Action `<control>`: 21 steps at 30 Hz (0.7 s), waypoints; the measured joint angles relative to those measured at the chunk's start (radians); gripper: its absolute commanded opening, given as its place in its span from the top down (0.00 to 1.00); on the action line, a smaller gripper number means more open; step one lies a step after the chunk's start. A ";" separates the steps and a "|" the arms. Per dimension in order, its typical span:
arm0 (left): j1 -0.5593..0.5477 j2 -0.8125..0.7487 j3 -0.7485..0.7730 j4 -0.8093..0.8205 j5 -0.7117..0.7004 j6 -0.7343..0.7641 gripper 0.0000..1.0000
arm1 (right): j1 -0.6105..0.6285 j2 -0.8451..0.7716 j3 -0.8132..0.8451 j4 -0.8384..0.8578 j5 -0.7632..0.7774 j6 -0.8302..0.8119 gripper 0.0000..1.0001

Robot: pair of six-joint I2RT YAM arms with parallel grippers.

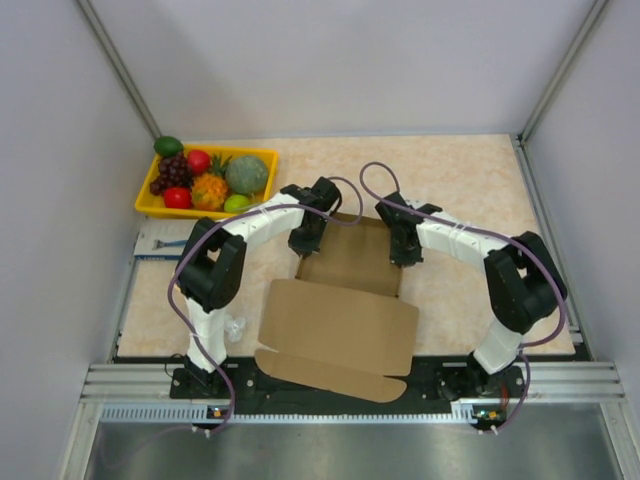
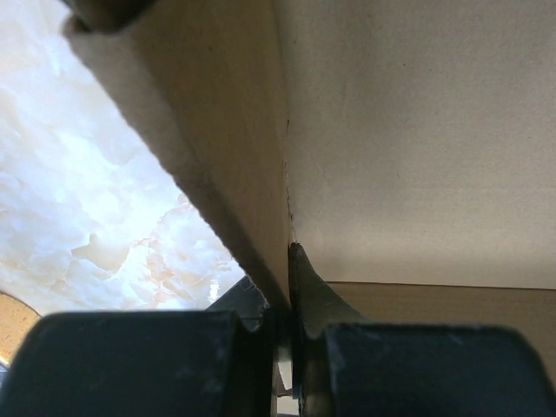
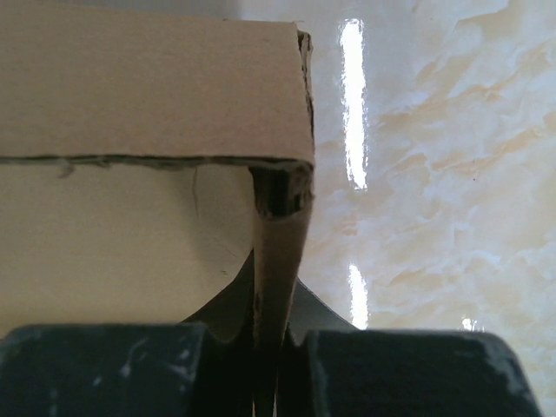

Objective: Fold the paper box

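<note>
I find the paper box (image 1: 340,320) lying on the bench (image 1: 470,180) between the two arms. Its large flat panel is toward the near edge and its tray part lies beyond. The left pincer (image 1: 307,238) is clamped on the box's left side wall; the left wrist view shows cardboard pinched between the fingers. The right pincer (image 1: 405,247) is clamped on the upright right wall. A yellow tray (image 1: 148,207) of fruit (image 1: 245,175) sits far left, well apart.

Counted up so far: one paper box (image 1: 340,325), two hands (left hand (image 1: 304,244), right hand (image 1: 405,254)), one yellow fruit tray (image 1: 160,211), one small packet (image 1: 160,243).
</note>
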 measured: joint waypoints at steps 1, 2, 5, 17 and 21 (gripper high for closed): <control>-0.001 0.000 0.000 -0.001 -0.003 -0.004 1.00 | 0.000 0.007 0.001 0.005 0.006 0.000 1.00; -0.002 0.002 0.002 -0.004 -0.008 -0.008 1.00 | 0.000 0.014 0.001 0.008 0.013 0.000 1.00; -0.007 0.017 0.020 -0.018 -0.028 -0.020 1.00 | 0.003 0.047 0.018 0.003 0.033 0.001 1.00; 0.013 0.005 -0.065 0.076 -0.006 -0.005 0.52 | -0.008 0.066 0.045 0.002 -0.024 -0.079 0.92; 0.049 -0.062 -0.109 0.129 0.062 -0.005 0.39 | -0.019 0.063 0.045 0.019 -0.058 -0.092 0.92</control>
